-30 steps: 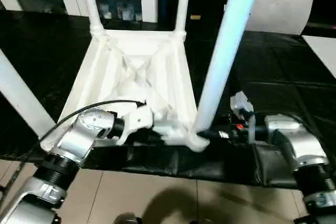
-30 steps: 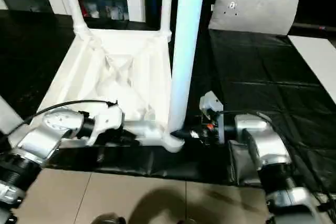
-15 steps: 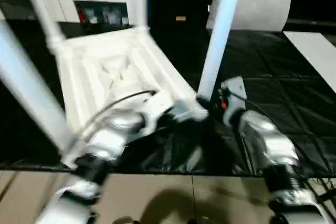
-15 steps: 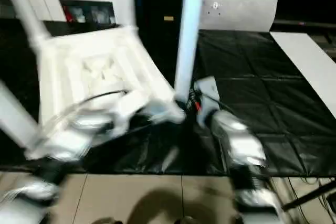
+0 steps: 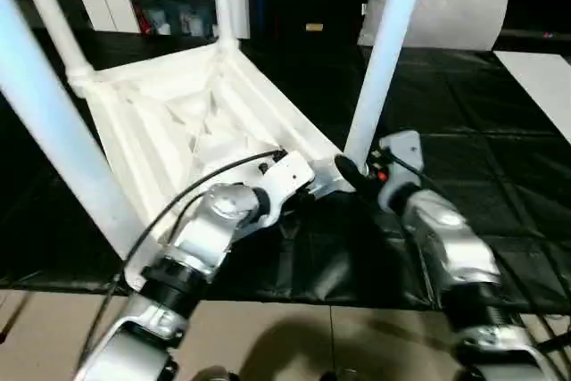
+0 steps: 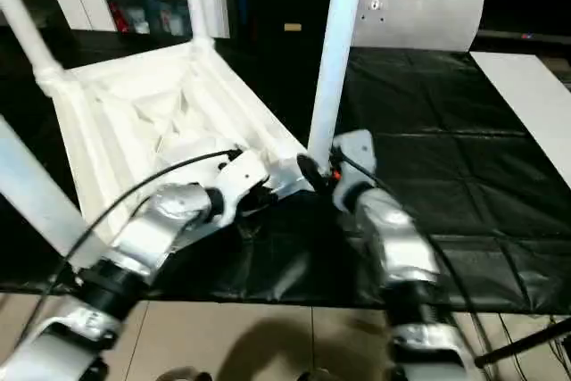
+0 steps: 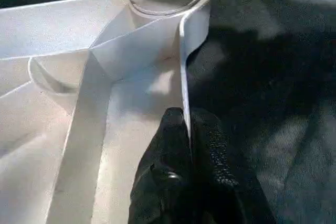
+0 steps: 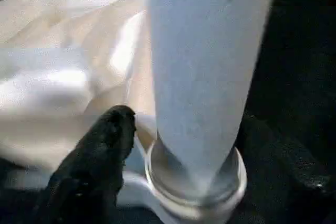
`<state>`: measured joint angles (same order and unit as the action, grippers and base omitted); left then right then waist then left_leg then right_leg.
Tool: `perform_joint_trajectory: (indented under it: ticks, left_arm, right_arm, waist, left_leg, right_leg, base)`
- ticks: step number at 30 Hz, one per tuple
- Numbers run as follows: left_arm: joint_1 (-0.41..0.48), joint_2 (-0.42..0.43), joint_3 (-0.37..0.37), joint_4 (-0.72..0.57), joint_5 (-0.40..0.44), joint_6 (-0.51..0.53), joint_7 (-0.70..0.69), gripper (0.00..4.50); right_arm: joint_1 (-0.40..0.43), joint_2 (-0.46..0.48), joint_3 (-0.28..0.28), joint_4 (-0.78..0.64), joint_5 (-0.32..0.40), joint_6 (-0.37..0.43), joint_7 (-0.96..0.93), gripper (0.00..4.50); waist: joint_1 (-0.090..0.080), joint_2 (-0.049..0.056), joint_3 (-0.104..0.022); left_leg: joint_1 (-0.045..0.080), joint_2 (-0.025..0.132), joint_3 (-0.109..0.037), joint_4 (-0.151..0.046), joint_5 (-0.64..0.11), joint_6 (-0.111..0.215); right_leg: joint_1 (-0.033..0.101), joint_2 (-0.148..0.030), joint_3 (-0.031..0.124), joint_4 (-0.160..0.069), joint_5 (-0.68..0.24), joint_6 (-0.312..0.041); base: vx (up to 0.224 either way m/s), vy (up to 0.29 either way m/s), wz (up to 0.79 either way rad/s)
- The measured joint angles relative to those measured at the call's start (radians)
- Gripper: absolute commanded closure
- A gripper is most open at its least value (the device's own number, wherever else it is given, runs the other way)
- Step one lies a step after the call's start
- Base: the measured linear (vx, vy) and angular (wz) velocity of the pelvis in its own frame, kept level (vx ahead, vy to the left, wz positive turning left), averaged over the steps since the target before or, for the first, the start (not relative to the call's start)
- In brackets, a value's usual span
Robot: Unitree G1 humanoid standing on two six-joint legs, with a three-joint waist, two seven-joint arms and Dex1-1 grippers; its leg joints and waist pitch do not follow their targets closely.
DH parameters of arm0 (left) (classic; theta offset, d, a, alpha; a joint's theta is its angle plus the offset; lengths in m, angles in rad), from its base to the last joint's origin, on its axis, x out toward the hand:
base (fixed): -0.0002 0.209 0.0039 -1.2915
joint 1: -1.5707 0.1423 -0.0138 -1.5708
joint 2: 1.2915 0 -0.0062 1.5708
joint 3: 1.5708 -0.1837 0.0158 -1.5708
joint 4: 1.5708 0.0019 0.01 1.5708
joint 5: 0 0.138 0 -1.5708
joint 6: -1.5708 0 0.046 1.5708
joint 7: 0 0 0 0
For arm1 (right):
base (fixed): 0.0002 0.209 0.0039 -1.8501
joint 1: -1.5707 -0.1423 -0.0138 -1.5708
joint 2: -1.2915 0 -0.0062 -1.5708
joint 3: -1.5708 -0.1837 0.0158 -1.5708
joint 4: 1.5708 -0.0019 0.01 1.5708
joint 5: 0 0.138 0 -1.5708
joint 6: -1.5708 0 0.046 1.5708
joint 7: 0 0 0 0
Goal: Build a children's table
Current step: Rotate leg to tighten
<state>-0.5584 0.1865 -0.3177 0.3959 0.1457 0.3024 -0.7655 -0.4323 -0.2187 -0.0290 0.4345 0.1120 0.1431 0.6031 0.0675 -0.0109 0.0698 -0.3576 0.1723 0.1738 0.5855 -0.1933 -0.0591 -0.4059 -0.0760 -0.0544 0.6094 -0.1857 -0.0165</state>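
Four legs stand seated in the upturned children's table [image 5: 192, 127], long axes upright, near the black surface's [image 5: 500, 176] front edge. Left gripper [image 7: 187, 129] jaws clench the table's rim wall. Right gripper [image 5: 352, 171] is at the nearest leg's [image 5: 379, 60] socket; its jaws are partly open.

head views look down (wrists close) at table [image 5: 178, 122].

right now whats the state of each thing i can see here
white plastic children's table: upside down on the black mat, ribbed underside up, four legs standing in the corner sockets
near-right white leg: upright, seated in its round socket
left tool: shut on the table's thin side wall
right tool: at the leg's base, jaws partly open
grey pillow: propped behind the mat
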Motion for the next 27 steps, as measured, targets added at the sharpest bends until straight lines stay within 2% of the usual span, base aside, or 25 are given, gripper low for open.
perform_joint_trajectory:
  ticks: [2, 3, 7, 11, 16, 25, 27]
  left_arm:
    - [0.003, 0.022, 0.0, 0.0, -0.005, -0.022, -0.028, 4.5]
    - [0.006, 0.036, -0.001, -0.003, -0.013, -0.03, -0.051, 4.5]
    - [0.025, 0.102, -0.007, -0.02, -0.04, -0.096, -0.154, 4.5]
    - [0.046, 0.162, -0.009, -0.029, -0.069, -0.16, -0.246, 4.5]
    - [0.074, 0.232, -0.023, -0.067, -0.114, -0.211, -0.39, 4.5]
    - [0.078, 0.266, -0.046, -0.077, -0.141, -0.247, -0.483, 4.5]
    - [0.078, 0.268, -0.049, -0.077, -0.143, -0.25, -0.49, 4.5]
  right_arm:
    - [0.002, -0.036, 0.01, 0.0, -0.006, -0.029, 0.048, 0.78]
    - [0.005, -0.074, 0.02, 0.0, -0.005, -0.05, 0.102, 0.56]
    - [0.016, -0.203, 0.03, -0.002, 0.016, -0.101, 0.332, 0.56]
    - [0.014, -0.245, 0.042, 0.0, 0.058, -0.111, 0.482, 0.56]
    - [-0.031, -0.282, 0.078, 0.04, 0.099, -0.11, 0.656, 0.94]
    - [-0.04, -0.281, 0.156, 0.061, 0.112, -0.102, 0.802, 1.68]
    - [-0.04, -0.273, 0.159, 0.063, 0.113, -0.102, 0.817, 1.84]
  waist:
    - [0.0, 0.0, 0.0]
    - [0.0, 0.0, 0.0]
    - [0.007, -0.001, 0.001]
    - [0.011, -0.001, 0.001]
    - [0.027, -0.002, 0.001]
    - [0.045, -0.003, 0.002]
    - [0.047, -0.003, 0.002]
  left_leg:
    - [-0.001, 0.0, 0.0, 0.0, 0.0, 0.0]
    - [-0.001, 0.0, 0.0, 0.0, 0.0, 0.0]
    - [-0.003, 0.001, -0.001, 0.0, 0.0, 0.0]
    - [-0.008, 0.002, -0.001, 0.002, 0.0, 0.001]
    - [-0.01, 0.002, -0.002, 0.004, 0.004, 0.007]
    - [-0.01, 0.003, -0.002, 0.007, 0.004, 0.008]
    - [-0.01, 0.003, -0.002, 0.007, 0.004, 0.008]
  right_leg:
    - [-0.001, 0.0, -0.001, 0.0, 0.0, 0.0]
    - [-0.001, 0.0, -0.001, 0.0, 0.0, 0.0]
    - [-0.002, 0.0, -0.002, -0.001, 0.0, 0.0]
    - [-0.002, 0.0, -0.004, 0.0, 0.0, 0.0]
    - [-0.005, 0.0, -0.006, 0.0, 0.001, -0.002]
    - [-0.005, -0.001, -0.007, 0.001, 0.002, -0.003]
    - [-0.005, -0.001, -0.007, 0.001, 0.002, -0.003]
  base:
    - [0.0, 0.0, 0.0]
    - [0.0, 0.0, 0.0]
    - [0.0, 0.0, 0.0]
    - [0.0, 0.0, 0.0]
    - [0.0, 0.0, 0.0]
    - [0.0, 0.0, 0.0]
    - [0.0, 0.0, 0.0]
